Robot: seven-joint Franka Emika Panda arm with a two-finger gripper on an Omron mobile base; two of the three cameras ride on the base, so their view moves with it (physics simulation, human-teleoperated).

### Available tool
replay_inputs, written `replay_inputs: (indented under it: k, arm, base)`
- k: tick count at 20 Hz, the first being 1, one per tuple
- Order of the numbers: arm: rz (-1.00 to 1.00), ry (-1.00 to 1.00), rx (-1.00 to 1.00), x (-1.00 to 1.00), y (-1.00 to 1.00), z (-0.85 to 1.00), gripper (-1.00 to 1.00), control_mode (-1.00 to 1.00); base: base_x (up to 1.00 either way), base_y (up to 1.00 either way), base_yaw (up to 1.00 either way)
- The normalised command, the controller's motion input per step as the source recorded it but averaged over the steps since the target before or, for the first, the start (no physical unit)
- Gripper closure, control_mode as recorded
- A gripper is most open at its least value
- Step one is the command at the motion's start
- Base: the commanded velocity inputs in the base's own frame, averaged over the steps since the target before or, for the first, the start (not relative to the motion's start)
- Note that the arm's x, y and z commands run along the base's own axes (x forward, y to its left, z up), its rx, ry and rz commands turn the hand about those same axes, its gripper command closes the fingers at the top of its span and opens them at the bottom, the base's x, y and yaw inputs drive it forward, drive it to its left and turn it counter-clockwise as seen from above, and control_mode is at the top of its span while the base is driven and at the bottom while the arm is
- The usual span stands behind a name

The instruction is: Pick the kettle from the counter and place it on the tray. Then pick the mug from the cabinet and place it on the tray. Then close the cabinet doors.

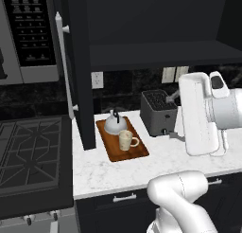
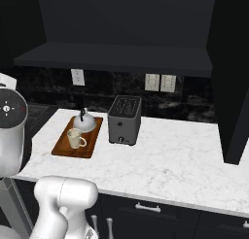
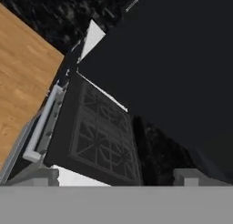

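Stovetop (image 1: pixel 30 154) sits far left, black grates, and just beside it the left cabinet door (image 1: pixel 78 71) stands swung out, edge-on, its silver bar handle (image 1: pixel 64 66) facing the stove. Moving right: tray (image 1: pixel 111 149) on the white bench (image 1: pixel 160 161), kettle (image 1: pixel 115 124) at its back end, mug (image 1: pixel 125 140) just in front of it, both already aboard. So the doors look like the job left. Toaster (image 1: pixel 158 112) next, then the big white arm across the right side.

Risk from here, as I read it: the left door hangs right next to the tray, and a wide or fast sweep of the arm could clip the kettle or mug. A push landing off the panel could slip past the edge.

Hard to make out: the tool's fingertips (image 3: pixel 189 176) barely poke up in the hand view, so I cannot tell its opening or whether it holds anything. The right door (image 2: pixel 233 77) is cut off at the frame edge.
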Motion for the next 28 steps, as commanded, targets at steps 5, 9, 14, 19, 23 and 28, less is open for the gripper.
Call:
replay_inputs:
  k: [5,9,14,19,23,28]
  arm:
    - [0.05,-0.13,-0.07,-0.37,0.46,0.21,-1.00,-1.00]
    - [0.16,-0.28,-0.09,-0.34,0.50,0.19,-1.00,-1.00]
    - [0.11,-0.33,-0.15,-0.30,0.64,0.15,-1.00,-1.00]
    - [0.11,-0.16,-0.13,-0.16,0.81,0.07,-1.00,-1.00]
    - [0.00,0.00,-0.12,-0.03,0.88,0.13,-1.00,-1.00]
    - [0.00,-0.02,-0.08,-0.04,0.63,0.11,-1.00,-1.00]
  base:
    - [0.00,0.00,0.00]
    - [0.00,0.00,0.00]
    - [0.00,0.00,0.00]
    - [0.00,0.00,0.00]
    - [0.00,0.00,0.00]
    - [0.00,0.00,0.00]
